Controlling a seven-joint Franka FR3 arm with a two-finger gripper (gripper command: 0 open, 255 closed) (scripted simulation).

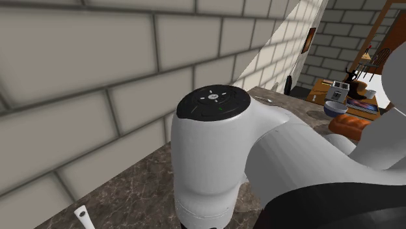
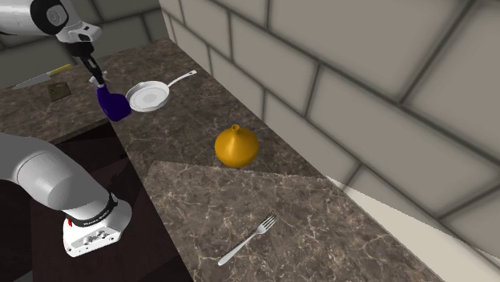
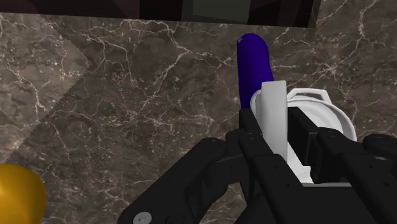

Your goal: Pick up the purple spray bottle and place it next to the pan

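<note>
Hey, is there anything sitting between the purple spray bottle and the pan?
Nothing visible. The purple spray bottle, clasped in the end effector, is already right beside the pan. The yellow round object lies farther along the counter, not between them.

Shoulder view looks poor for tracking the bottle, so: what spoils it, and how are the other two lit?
Shoulder view: the arm looms close, hiding much of the counter; a sunlit wedge brightens the wall. Second exterior view: uneven light, no glare, pan and purple spray bottle clear. Wrist view: dim, gripper clasping the bottle's white head.
</note>
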